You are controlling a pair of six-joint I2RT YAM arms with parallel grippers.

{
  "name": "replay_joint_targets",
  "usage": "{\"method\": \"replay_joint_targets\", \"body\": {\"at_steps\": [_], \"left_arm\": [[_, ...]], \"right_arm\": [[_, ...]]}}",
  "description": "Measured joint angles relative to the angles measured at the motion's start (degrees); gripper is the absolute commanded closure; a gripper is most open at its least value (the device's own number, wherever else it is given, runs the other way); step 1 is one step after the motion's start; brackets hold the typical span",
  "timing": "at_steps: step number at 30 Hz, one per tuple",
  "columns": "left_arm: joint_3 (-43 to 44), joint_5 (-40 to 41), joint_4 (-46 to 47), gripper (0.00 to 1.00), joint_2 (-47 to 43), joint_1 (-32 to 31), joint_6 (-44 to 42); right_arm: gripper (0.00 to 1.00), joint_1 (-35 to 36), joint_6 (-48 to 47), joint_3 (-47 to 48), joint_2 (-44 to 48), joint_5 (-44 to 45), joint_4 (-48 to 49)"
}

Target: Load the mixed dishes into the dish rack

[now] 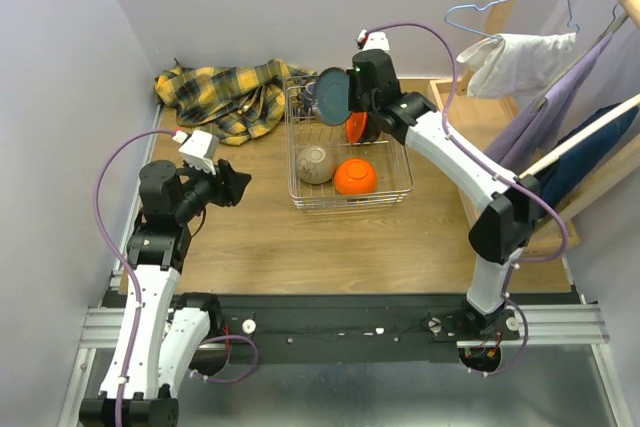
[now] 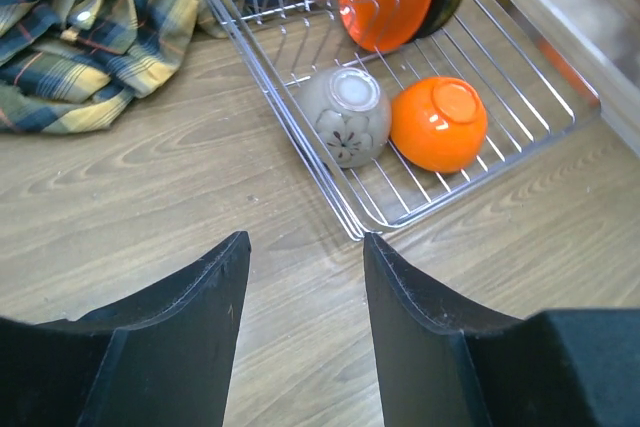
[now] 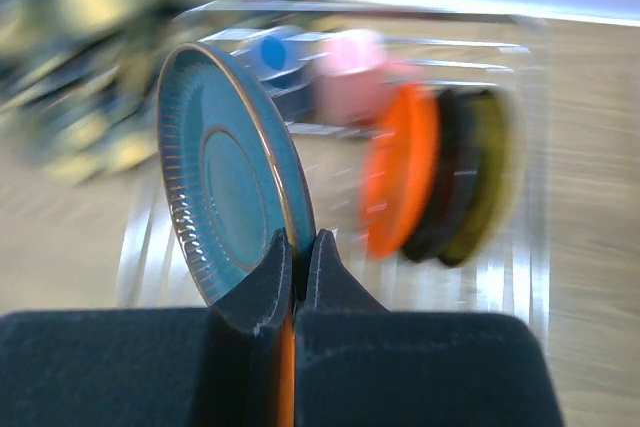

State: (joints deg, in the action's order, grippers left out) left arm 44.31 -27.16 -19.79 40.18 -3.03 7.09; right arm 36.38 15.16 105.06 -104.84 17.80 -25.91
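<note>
The right tool [image 3: 297,247] is clamped on the rim of the teal plate [image 3: 235,197], holding it on edge above the back of the dish rack [image 2: 520,97]. In the rack an orange plate [image 3: 400,182] and a black plate [image 3: 450,187] stand upright. A beige bowl [image 2: 343,115] and an orange bowl [image 2: 438,122] lie upside down, side by side. The left tool [image 2: 305,247] hangs over the bench [image 2: 150,217] by the rack's near corner, fingers apart, gripping nothing.

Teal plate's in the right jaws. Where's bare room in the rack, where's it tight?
Free: dish rack wire floor right of the orange bowl, up to the right wall; a strip behind the beige bowl, left of the upright plates. Crowded: that plate row under the teal plate, and the two bowls side by side.
</note>
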Motion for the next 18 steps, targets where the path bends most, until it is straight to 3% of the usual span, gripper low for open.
{"method": "replay_joint_targets", "body": {"at_steps": [4,8,18], "left_arm": [[-1.88,-0.04,0.96,0.42,-1.7,2.08,3.41],[-3.28,-0.04,1.79,0.41,-2.54,2.23,5.29],[-6.54,-0.07,2.58,0.41,-4.33,2.23,7.58]], "right_arm": [[0.99,0.37,1.4,0.22,-3.67,15.93,1.01],[1.0,1.4,-0.24,0.22,-5.68,24.41,2.27],[1.0,4.35,-7.82,0.22,-8.87,35.89,10.45]]}}
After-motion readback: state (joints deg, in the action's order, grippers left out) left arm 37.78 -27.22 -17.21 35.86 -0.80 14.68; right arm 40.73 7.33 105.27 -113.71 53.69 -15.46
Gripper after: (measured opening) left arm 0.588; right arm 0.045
